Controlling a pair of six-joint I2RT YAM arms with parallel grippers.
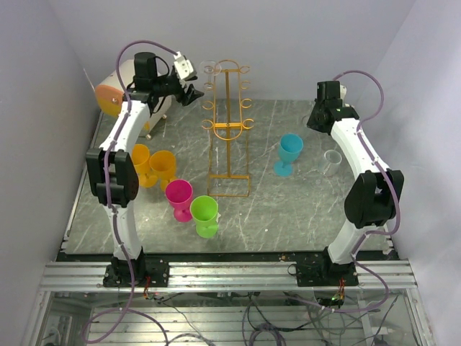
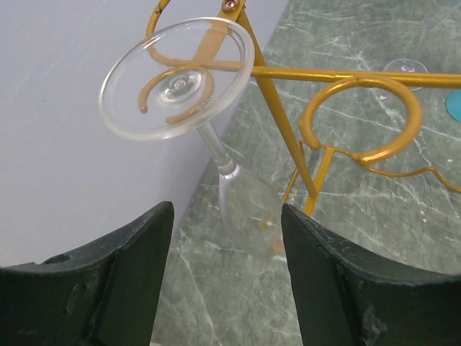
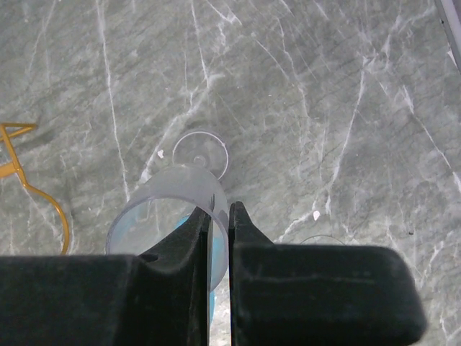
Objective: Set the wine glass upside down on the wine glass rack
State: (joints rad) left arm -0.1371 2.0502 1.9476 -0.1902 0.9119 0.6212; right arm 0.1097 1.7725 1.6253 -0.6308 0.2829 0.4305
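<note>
The orange-gold wire wine glass rack (image 1: 229, 137) stands at the middle back of the table. A clear wine glass (image 1: 209, 72) hangs upside down from its top left ring hook. In the left wrist view its foot (image 2: 176, 79) rests on the ring and its bowl (image 2: 248, 209) hangs below, beside the rack's post (image 2: 277, 108). My left gripper (image 1: 191, 94) is open and empty. Its jaws (image 2: 227, 216) stand wide, just short of the bowl and not touching it. My right gripper (image 1: 318, 121) is shut on the rim of a clear glass, raised above the table to the right of the rack.
A blue glass (image 1: 290, 153) and a second clear glass (image 1: 332, 162) stand right of the rack; that clear glass (image 3: 169, 209) is held by the rim in my right fingertips. Two orange glasses (image 1: 153, 166), a pink one (image 1: 178, 196) and a green one (image 1: 204, 215) stand front left. A cream drum (image 1: 119, 90) sits back left.
</note>
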